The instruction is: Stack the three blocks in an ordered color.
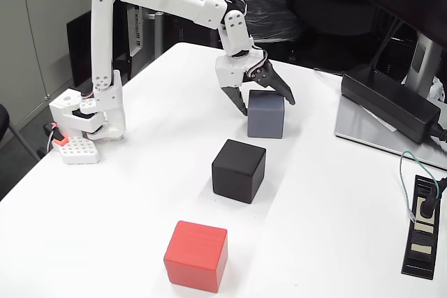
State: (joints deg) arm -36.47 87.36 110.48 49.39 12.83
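Fixed view — gripper [265, 102] spread over blue-grey block [266, 115], no legible writing

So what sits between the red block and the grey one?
The black block, in the fixed view; it stands apart from the red block and the grey block.

The fixed view stands off the near edge of the white table [335, 200], raised well above it and tilted down, facing across the tabletop toward the cluttered back of the room. The claw [266, 105] sits in the upper middle of what it takes in, on the far side of the table from the camera. The arm's white base [105, 113] lies left of the claw, the black power brick [387, 101] right of it. It is near enough to take in most of the tabletop, though the table's edges run out of the picture at right and bottom.
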